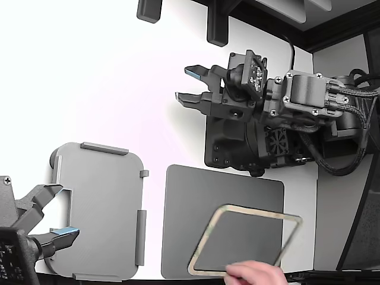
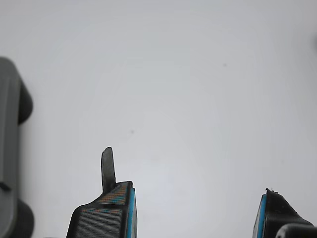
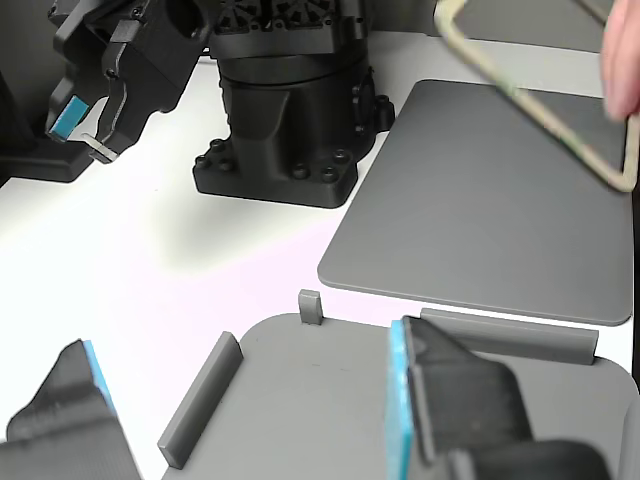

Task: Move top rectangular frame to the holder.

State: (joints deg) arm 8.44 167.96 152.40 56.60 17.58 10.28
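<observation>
The top rectangular frame (image 1: 261, 211), a thin beige rounded rectangle with dark grey showing inside it, is held tilted above the dark mat by a person's hand (image 1: 255, 273); the other view shows the frame (image 3: 520, 95) at its upper right. The holder (image 1: 101, 208), a light grey plate with raised edge tabs, lies flat at the exterior view's lower left, with nothing resting on it. My gripper (image 1: 185, 84) hangs open over bare white table, well apart from both. In the wrist view its blue-padded fingers (image 2: 124, 213) stand wide apart with nothing between them, and the holder's edge (image 2: 7, 148) shows.
A larger plain dark grey mat (image 1: 202, 202) lies beside the holder, under the frame. My arm's black base (image 1: 237, 142) stands behind the mat. A second arm's gripper (image 1: 56, 211) reaches over the holder's edge at the exterior view's lower left, with blue-padded fingers (image 3: 400, 400) close to the other view's camera.
</observation>
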